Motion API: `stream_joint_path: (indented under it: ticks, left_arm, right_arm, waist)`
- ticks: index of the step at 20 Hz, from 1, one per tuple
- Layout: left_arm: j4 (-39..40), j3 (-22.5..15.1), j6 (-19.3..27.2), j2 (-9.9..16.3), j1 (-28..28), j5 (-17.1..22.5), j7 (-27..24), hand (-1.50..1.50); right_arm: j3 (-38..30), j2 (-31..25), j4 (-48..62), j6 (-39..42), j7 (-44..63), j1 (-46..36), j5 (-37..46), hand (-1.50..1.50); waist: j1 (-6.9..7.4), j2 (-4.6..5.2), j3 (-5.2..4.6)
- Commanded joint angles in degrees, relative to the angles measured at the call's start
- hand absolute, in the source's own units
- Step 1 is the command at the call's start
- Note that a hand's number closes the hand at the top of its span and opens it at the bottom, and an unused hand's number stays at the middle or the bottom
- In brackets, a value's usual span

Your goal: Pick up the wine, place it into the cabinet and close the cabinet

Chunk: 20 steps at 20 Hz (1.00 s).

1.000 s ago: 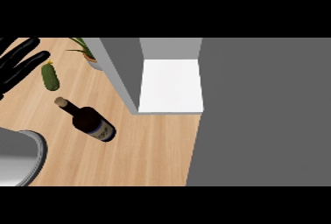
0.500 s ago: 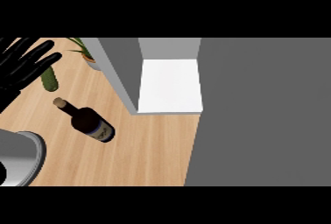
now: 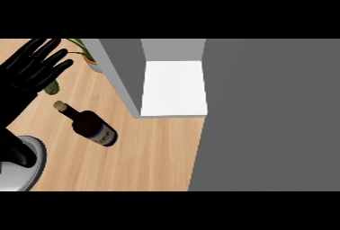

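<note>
The wine bottle point(image 3: 90, 126) lies on its side on the wooden counter point(image 3: 153, 157), dark glass with a cork end pointing to the upper left. My left hand point(image 3: 33, 67) hovers above and to the left of it, open with its fingers spread, not touching the bottle. The cabinet point(image 3: 174, 87) stands to the right of the bottle, its white inner floor showing. Its grey door point(image 3: 123, 78) is swung open on the right. My right hand shows nowhere in this view.
A green vegetable point(image 3: 51, 88) lies just under my left hand's fingers. A potted plant point(image 3: 86, 53) stands by the cabinet's left wall at the back. A round grey vessel point(image 3: 30, 168) sits at the lower left. The open cabinet door's edge runs down the right, with its grey face point(image 3: 272, 117) beyond.
My left hand has come further into view from the upper left toward the right and spread its fingers, now partly covering the green vegetable. The bottle has not moved.
</note>
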Motion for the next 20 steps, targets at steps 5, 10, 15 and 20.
stream_joint_path:
  ticks: [5, 10, 15, 20]
  left_arm:
    - [3.7, -2.8, -2.4, -4.2, 2.9, -8.7, -7.2, -1.5]
    - [10.5, 0.4, -9.3, -2.6, 7.5, -10.5, -14.3, -1.5]
    - [14.0, -0.5, -8.0, -4.5, 5.9, -15.9, -18.3, -1.5]
    - [19.9, 0.5, -10.9, -4.0, 7.5, -19.7, -24.3, -1.5]
  right_arm:
    - [2.4, -2.5, -10.3, -3.0, 6.1, -1.3, 7.4, -1.5]
    - [5.3, -3.2, -10.6, -5.4, 5.1, 0.3, 8.8, -1.5]
    - [8.1, -4.1, -10.0, -6.5, 5.0, 0.1, 10.8, -1.5]
    - [4.1, -6.5, -10.8, -6.8, 7.0, -3.5, 7.9, -1.5]
  waist:
    - [0.11, -0.01, 0.0]
    - [-0.05, -0.03, -0.06]
    - [0.04, -0.03, -0.01]
    - [-0.04, 0.08, -0.03]
